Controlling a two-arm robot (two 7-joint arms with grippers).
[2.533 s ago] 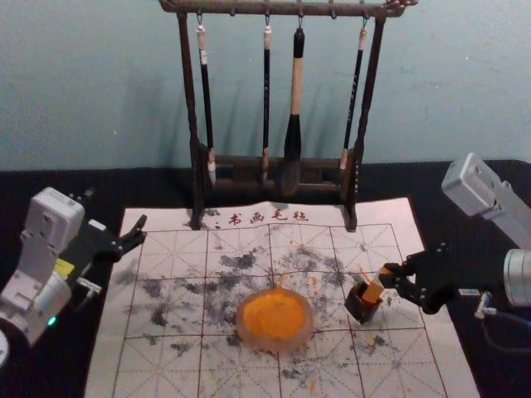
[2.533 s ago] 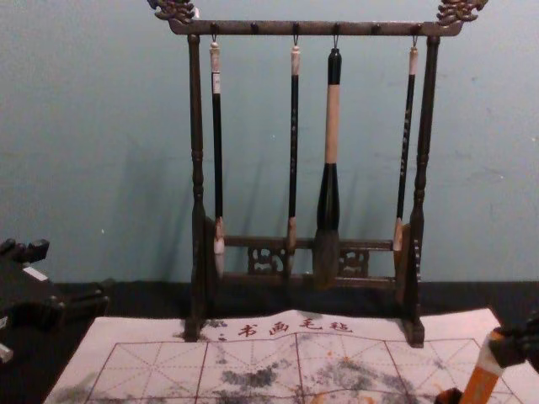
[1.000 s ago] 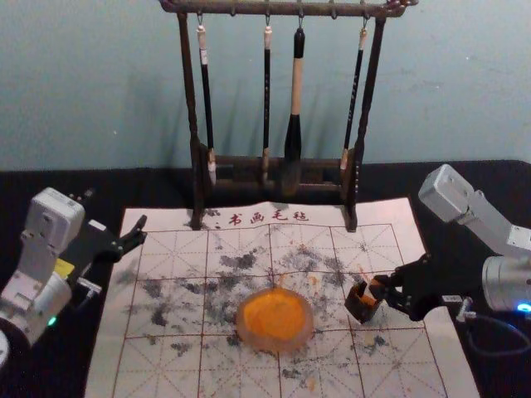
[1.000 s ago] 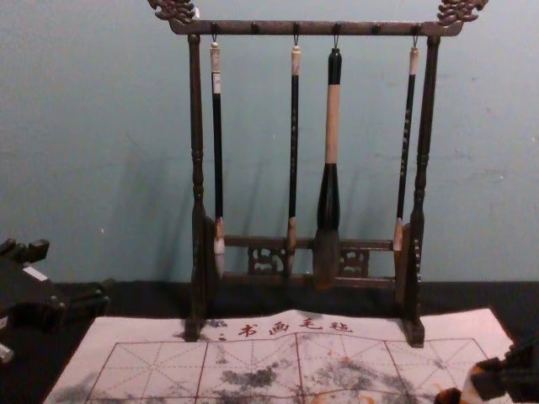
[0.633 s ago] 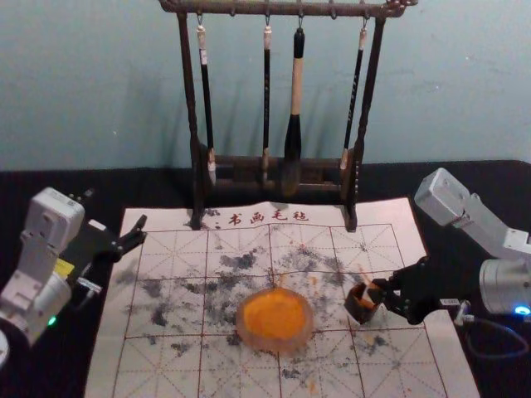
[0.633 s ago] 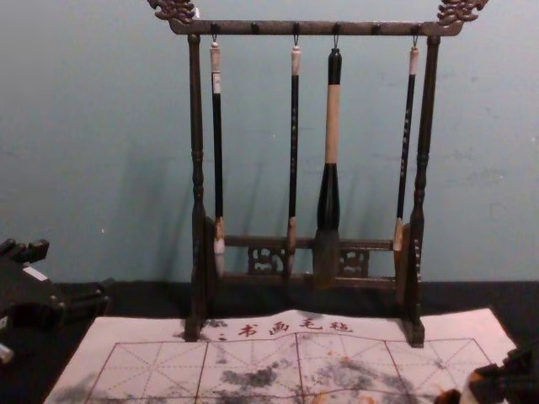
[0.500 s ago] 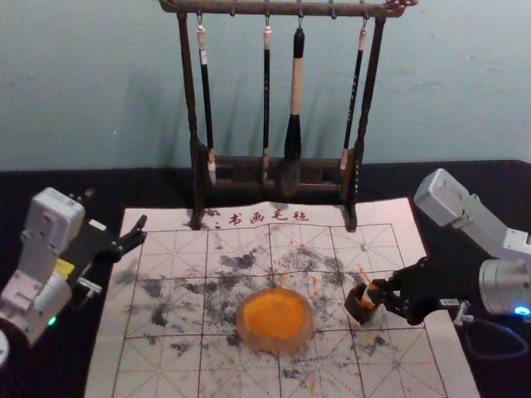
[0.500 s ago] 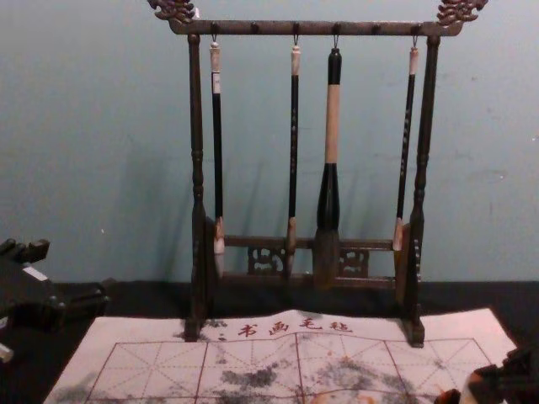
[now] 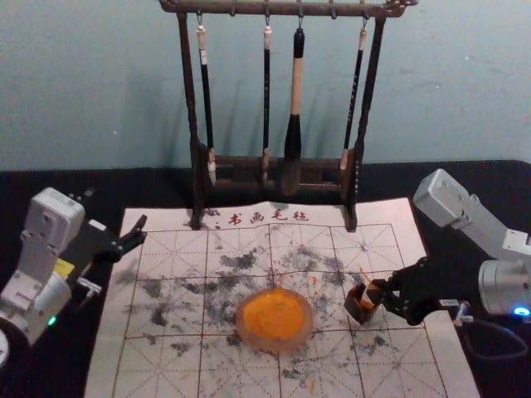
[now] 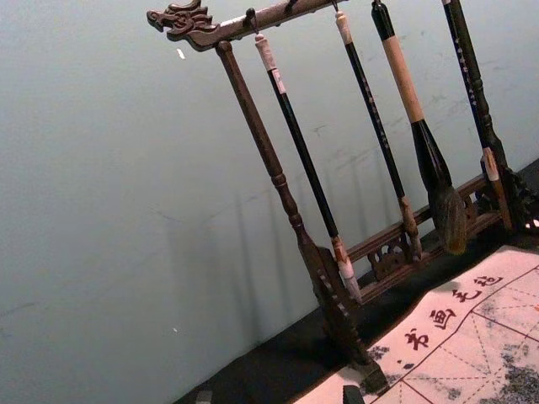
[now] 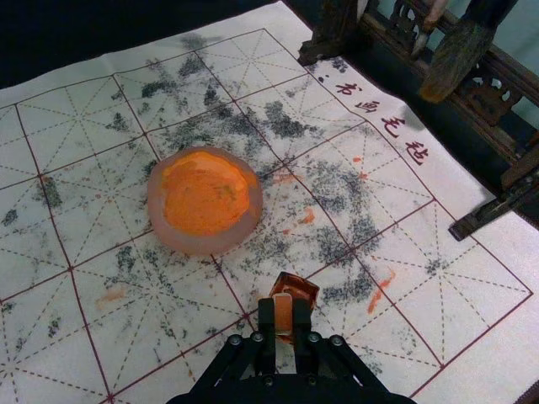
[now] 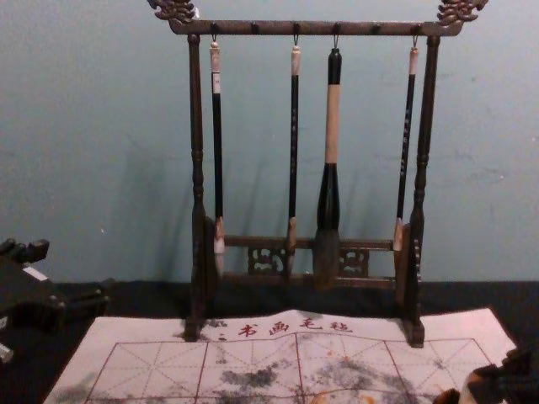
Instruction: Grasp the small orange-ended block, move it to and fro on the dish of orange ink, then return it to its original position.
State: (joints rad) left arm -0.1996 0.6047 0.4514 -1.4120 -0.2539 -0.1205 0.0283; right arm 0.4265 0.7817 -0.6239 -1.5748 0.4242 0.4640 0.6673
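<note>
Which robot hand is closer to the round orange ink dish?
Right. The right gripper, pinching the block, is to the dish's right. The left gripper is farther off, by the paper's left edge.

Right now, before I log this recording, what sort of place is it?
Probably a Chinese calligraphy or painting table, perhaps set up for robot trials: brushes hang on a wooden rack, the gridded mat is ink-stained, and a dish of orange ink sits on it.
</note>
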